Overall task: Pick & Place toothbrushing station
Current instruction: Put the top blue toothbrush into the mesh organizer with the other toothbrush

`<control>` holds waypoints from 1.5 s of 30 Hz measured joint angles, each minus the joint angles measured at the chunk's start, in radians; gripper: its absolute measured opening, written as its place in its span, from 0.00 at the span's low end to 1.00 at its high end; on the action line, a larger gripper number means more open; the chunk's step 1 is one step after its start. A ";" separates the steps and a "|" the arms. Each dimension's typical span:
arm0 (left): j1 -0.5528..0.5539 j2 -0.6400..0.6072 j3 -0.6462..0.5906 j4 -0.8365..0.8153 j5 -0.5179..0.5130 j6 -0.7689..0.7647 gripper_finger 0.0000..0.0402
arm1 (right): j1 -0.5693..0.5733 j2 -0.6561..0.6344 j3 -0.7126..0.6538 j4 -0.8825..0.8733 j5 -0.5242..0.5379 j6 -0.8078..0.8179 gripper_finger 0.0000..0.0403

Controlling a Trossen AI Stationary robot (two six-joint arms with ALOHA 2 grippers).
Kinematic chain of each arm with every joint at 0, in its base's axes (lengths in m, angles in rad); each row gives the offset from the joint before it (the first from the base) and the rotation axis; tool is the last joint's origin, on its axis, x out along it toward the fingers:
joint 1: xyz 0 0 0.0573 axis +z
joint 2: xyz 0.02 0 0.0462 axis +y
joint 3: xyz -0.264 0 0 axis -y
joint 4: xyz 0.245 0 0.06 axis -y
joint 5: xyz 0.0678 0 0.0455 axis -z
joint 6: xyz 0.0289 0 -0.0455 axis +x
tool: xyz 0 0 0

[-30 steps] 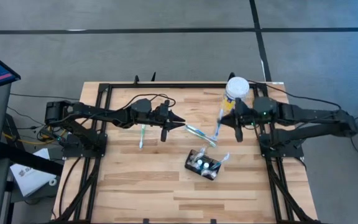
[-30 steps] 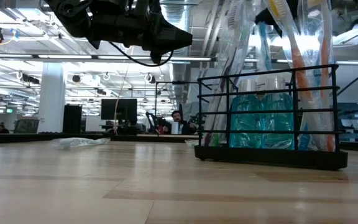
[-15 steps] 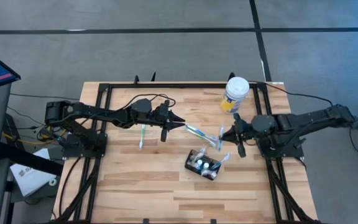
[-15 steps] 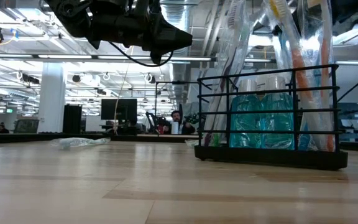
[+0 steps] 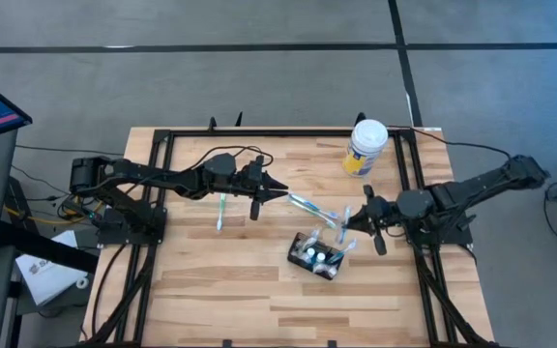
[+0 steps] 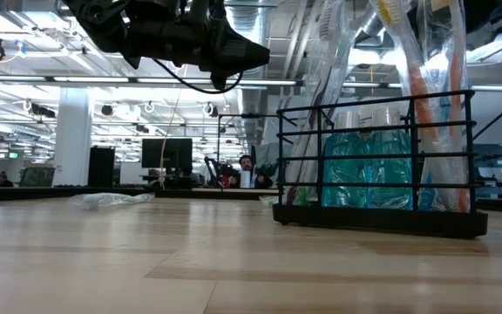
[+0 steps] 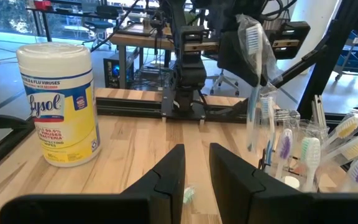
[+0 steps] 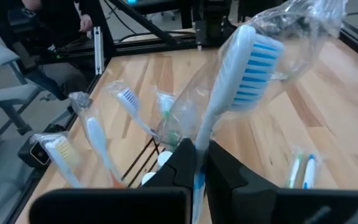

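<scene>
The toothbrushing station (image 5: 316,256), a small black wire holder with several wrapped toothbrushes standing in it, rests on its base at the table's middle near side; it also shows in the low view (image 6: 377,218). My right gripper (image 5: 355,220) is just right of and beyond the station, shut on a wrapped blue-bristled toothbrush (image 8: 248,59). My left gripper (image 5: 280,196) is open and empty over the table's middle, left of the station. Its fingers (image 7: 166,177) show a gap with nothing between them. My right gripper pinches the wrapped toothbrush by its handle (image 8: 201,138), below the head, between its two fingers. The fingers come level from the table's right. The brush stands roughly upright with its head (image 7: 252,32) up, lifted clear of the table and the station.
A white-lidded yellow-labelled wipes tub (image 5: 366,147) stands at the far right. One loose toothbrush (image 5: 221,211) lies under my left arm, and two more lie side by side between the two grippers. Black frame rails (image 5: 162,174) run along the table's sides.
My right gripper has gone from beside the tub toward the table's near edge, closer to the station, carrying the wrapped toothbrush clear of the table. My left arm has kept still.
</scene>
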 joint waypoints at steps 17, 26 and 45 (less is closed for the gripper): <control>0.000 0.000 0.000 0.000 0.000 0.000 0.17 | 0.121 0.093 0.001 0.104 0.074 0.010 0.02; 0.000 0.000 0.000 0.000 0.000 0.000 0.17 | 0.126 0.152 0.001 0.112 0.081 0.011 0.02; 0.000 0.000 0.000 -0.006 0.000 0.000 0.17 | 0.192 0.270 -0.081 0.263 0.158 0.010 0.02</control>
